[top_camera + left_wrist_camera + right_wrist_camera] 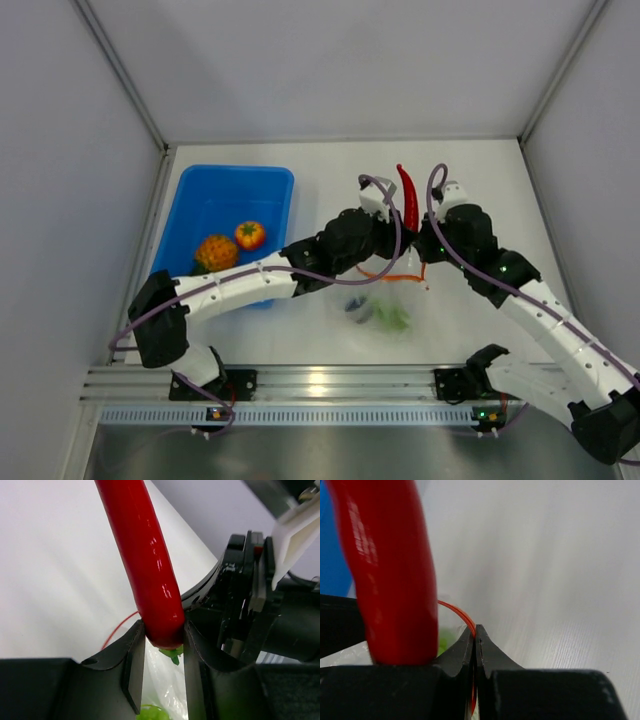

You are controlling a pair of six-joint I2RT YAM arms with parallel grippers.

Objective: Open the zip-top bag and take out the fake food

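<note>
The clear zip-top bag (385,300) hangs in the middle of the table, its orange-red zip strip (388,272) spread open at the top. My right gripper (476,630) is shut on that strip (460,614) at the bag's right edge. My left gripper (164,630) is shut on the thick end of the red chili pepper (145,560), which stands upright above the bag mouth (408,197). Green leafy pieces (392,317) and a dark piece (357,306) of fake food lie inside the bag. A green stem (172,654) shows under the chili.
A blue tray (215,205) stands at the left with an orange round piece (250,235) and an orange bumpy piece (215,252) in it. White enclosure walls close in the table on three sides. The metal rail (320,385) runs along the near edge.
</note>
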